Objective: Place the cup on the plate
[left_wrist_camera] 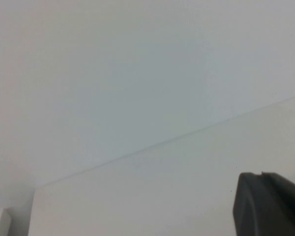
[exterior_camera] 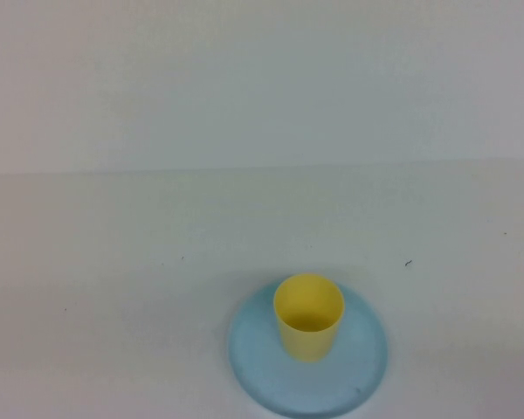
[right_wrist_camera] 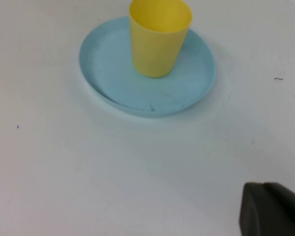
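Note:
The yellow cup [exterior_camera: 308, 316] stands upright on the light blue plate [exterior_camera: 367, 358] near the table's front edge, slightly behind the plate's middle. In the right wrist view the cup [right_wrist_camera: 159, 39] and the plate [right_wrist_camera: 113, 73] show with nothing touching them. My right gripper [right_wrist_camera: 263, 186] is drawn back from the plate, over bare table, its dark fingertips pressed together and empty. My left gripper [left_wrist_camera: 261, 174] is far from the cup, drawn back toward the front, well away from the back edge, fingertips together and empty. Neither gripper shows in the high view.
The white table [exterior_camera: 157, 262] meets a pale wall at its back edge [exterior_camera: 262, 168]. A few small dark specks [exterior_camera: 408, 263] lie on the table.

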Available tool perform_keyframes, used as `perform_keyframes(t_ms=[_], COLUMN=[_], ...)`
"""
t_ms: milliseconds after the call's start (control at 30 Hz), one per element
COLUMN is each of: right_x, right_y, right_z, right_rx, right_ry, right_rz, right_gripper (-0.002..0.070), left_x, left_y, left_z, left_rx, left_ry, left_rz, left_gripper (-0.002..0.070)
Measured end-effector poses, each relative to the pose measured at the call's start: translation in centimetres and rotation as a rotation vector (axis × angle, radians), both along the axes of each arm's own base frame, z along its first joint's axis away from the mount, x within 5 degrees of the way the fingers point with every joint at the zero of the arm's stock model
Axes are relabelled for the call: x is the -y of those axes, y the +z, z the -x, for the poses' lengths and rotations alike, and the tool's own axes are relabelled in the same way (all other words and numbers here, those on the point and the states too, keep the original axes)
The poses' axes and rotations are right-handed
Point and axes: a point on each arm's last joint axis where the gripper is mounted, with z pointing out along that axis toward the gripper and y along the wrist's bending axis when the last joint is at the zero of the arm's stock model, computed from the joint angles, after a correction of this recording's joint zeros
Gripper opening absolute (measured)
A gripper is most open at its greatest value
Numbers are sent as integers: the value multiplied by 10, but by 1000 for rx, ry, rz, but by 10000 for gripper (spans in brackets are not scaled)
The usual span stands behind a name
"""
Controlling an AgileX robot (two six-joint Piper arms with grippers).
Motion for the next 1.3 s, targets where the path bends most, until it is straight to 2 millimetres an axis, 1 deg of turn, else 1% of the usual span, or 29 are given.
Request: perform_keyframes(t_ms=[133, 300, 433, 533, 600, 667, 967, 1000, 1167, 1300], right_x=[0, 0, 0, 0, 0, 0, 0, 0, 0, 0], right_y=[0, 0, 0, 0, 0, 0, 0, 0, 0, 0], right_z=[0, 0, 0, 0, 0, 0, 0, 0, 0, 0], right_rx=[0, -1, -1, -1, -1, 0, 0, 0, 0, 0], right_ry=[0, 0, 0, 0, 0, 0, 0, 0, 0, 0], right_rz=[0, 0, 0, 0, 0, 0, 0, 0, 0, 0], right_gripper=[1, 1, 1, 1, 1, 1, 1, 1, 1, 1], left_x=[0, 1, 3, -1, -4, -6, -7, -7, -6, -6], left_y=[-1, -6, -20, -36, -48, -57, -103, -107, -120, -119], left_z=[0, 1, 0, 1, 4, 6, 7, 7, 11, 10], left_rx=[13, 23, 120, 168, 151, 125, -31, -79, -219, -211], left_ry=[-1, 6, 38, 106, 162, 190, 221, 228, 241, 239], left_rz=[-36, 72, 135, 213, 256, 264, 239, 238, 242, 241], left_gripper=[1, 1, 1, 1, 1, 1, 1, 1, 1, 1])
